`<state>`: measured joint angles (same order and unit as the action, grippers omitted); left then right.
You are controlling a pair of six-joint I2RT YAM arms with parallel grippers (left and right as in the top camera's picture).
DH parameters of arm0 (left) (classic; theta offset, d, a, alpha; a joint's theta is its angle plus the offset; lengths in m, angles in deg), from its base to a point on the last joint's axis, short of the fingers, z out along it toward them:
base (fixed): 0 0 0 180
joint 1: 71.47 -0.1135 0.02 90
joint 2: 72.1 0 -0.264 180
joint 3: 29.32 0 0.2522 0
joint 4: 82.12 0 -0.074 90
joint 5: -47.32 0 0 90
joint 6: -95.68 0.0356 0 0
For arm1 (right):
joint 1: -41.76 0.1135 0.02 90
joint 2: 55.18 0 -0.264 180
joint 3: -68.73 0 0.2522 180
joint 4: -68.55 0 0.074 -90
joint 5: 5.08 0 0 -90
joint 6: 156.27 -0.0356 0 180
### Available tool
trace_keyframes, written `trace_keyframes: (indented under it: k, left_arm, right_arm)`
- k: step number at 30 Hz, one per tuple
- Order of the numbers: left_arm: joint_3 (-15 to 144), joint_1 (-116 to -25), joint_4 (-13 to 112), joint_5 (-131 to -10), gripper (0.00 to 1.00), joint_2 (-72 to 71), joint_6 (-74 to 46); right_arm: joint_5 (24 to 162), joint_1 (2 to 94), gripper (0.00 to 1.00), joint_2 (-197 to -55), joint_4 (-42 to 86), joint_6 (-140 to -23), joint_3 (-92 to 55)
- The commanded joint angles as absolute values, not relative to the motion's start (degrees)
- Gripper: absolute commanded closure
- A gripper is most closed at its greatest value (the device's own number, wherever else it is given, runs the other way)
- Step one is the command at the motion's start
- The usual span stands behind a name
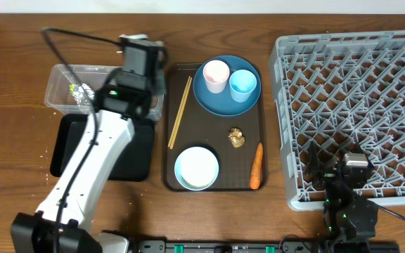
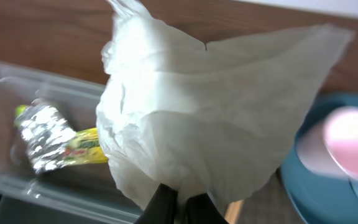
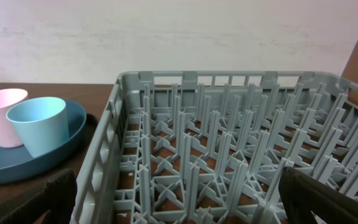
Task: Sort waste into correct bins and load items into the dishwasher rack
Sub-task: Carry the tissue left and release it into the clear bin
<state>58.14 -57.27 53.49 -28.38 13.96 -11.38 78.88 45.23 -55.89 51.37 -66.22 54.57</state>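
**Step in hand: waste sorting, tissue transfer.**

1. My left gripper (image 2: 178, 202) is clamped on the crumpled white tissue (image 2: 210, 118). The tissue billows out beyond the fingertips and is clear of the table.
2. The tissue hangs at the right end of the clear tub (image 1: 58, 84), close to the brown serving tray (image 1: 166, 169). I cannot tell whether it lies fully over the tub's opening.
3. The tub holds the silver foil wrapper (image 2: 42, 134) and the yellow-green packet (image 2: 86, 146). The black tray (image 1: 136, 158) lies just in front of the tub.
4. My right gripper (image 3: 179, 205) rests at the near edge of the dishwasher rack (image 1: 350, 77), jaws apart and holding nothing.

**Next move, as judged:** shift the left gripper leftward until the tissue is centred over the tub, then part the jaws. The tissue is light and may cling to a finger, so confirm it has dropped.

**Outstanding:** the carrot (image 1: 256, 167) and the small brown lump (image 1: 236, 138) are unsorted, and the rack is unloaded.
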Motion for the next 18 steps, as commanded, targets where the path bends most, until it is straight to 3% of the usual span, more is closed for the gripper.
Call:
trace_keyframes:
  k: [1, 7, 17, 18]
  left_arm:
    - [57.81, -61.47, 53.6, -26.54, 0.94, 14.7, -18.29]
    - [57.79, -66.37, 53.64, -26.96, 0.93, 18.48, -24.74]
    - [57.79, -67.18, 58.08, -26.96, 0.93, 29.45, -26.57]
    - [57.79, -67.18, 58.47, -26.96, 0.89, 30.35, -26.57]
  right_arm:
    - [78.31, 44.83, 0.01, -55.84, 51.2, -66.46, 54.66]
    - [78.31, 44.83, 0.01, -55.84, 51.2, -66.46, 54.68]
    - [78.31, 44.83, 0.01, -55.84, 51.2, -66.46, 54.66]
    - [78.31, 44.83, 0.01, -55.84, 51.2, -66.46, 54.66]
